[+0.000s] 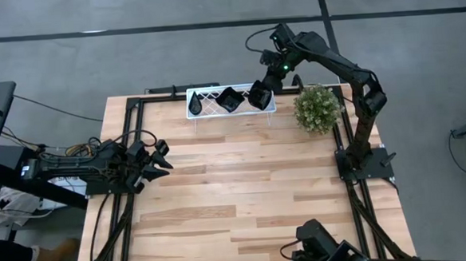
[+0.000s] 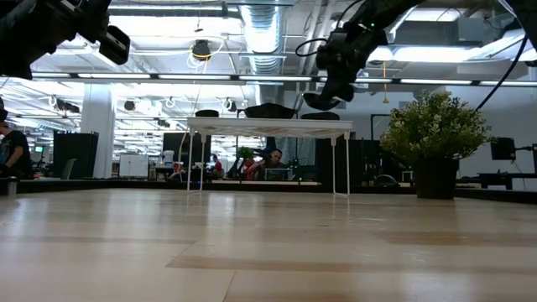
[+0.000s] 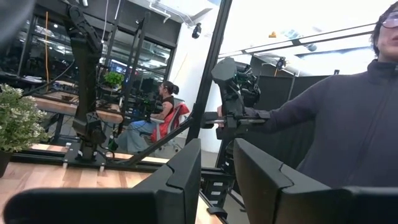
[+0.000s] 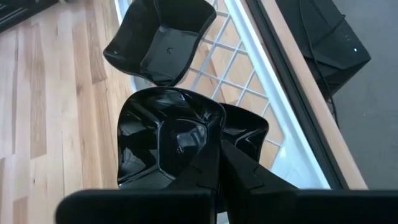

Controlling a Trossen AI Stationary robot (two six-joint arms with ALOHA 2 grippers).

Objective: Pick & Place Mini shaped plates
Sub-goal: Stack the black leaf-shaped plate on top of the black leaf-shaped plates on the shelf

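Observation:
A white wire rack (image 1: pixel 230 100) stands at the table's far edge. A narrow black plate (image 1: pixel 193 104) lies on its left end and a wavy-edged square plate (image 1: pixel 230 99) (image 4: pixel 158 40) on its middle. My right gripper (image 1: pixel 267 82) (image 2: pixel 329 91) hangs over the rack's right end, shut on another square black plate (image 1: pixel 258 95) (image 4: pixel 165 146). Under that plate a flat dark shape (image 2: pixel 319 116) lies on the rack top; I cannot tell what it is. My left gripper (image 1: pixel 158 158) waits open near the table's left edge, holding nothing. My right gripper pinches the square plate's raised rim (image 4: pixel 211 127) between its two fingers, at one side of the dish. The fingers slant down at it from the far right. The plate hangs tilted below them, a little above the rack's right end (image 2: pixel 336 122).
A green bushy plant in a dark pot (image 1: pixel 317 108) (image 2: pixel 436 134) stands just right of the rack. Bare wood lies between the rack and the table's near edge. In the left wrist view, a person in a dark top (image 3: pixel 348 118) is beyond the table.

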